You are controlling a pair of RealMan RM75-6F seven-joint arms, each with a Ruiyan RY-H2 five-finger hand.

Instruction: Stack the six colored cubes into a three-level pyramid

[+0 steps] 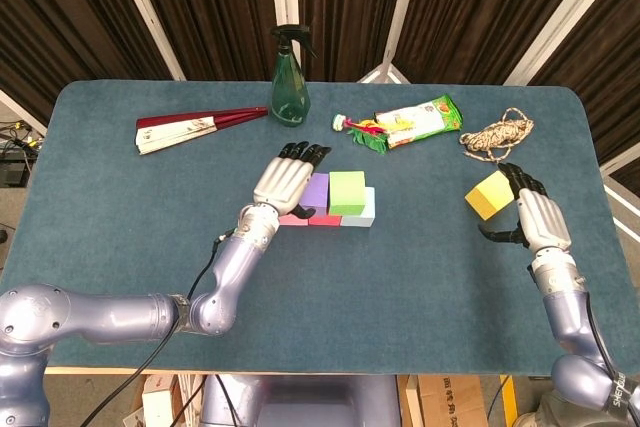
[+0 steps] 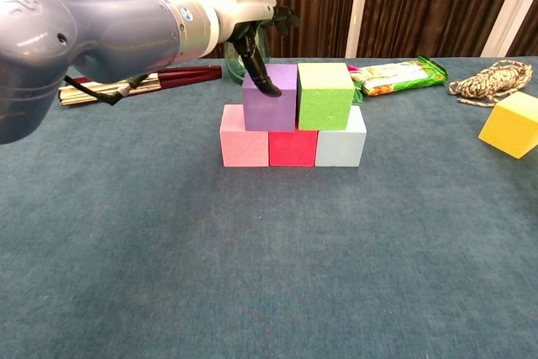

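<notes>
Three cubes form a row on the table: pink (image 2: 244, 136), red (image 2: 292, 147) and light blue (image 2: 340, 145). On top of them stand a purple cube (image 2: 271, 98) and a green cube (image 2: 325, 94), side by side. My left hand (image 1: 288, 175) hovers over the purple cube (image 1: 318, 189) with its fingers stretched out and close together, holding nothing; a dark fingertip (image 2: 267, 86) hangs just above the cube's top. The yellow cube (image 1: 489, 194) lies alone at the right, also seen at the chest view's edge (image 2: 510, 124). My right hand (image 1: 535, 212) sits open right beside it.
A green spray bottle (image 1: 290, 77) stands behind the stack. A folded fan (image 1: 190, 127) lies at the back left. A snack packet (image 1: 420, 119) and a coil of rope (image 1: 497, 134) lie at the back right, beyond the yellow cube.
</notes>
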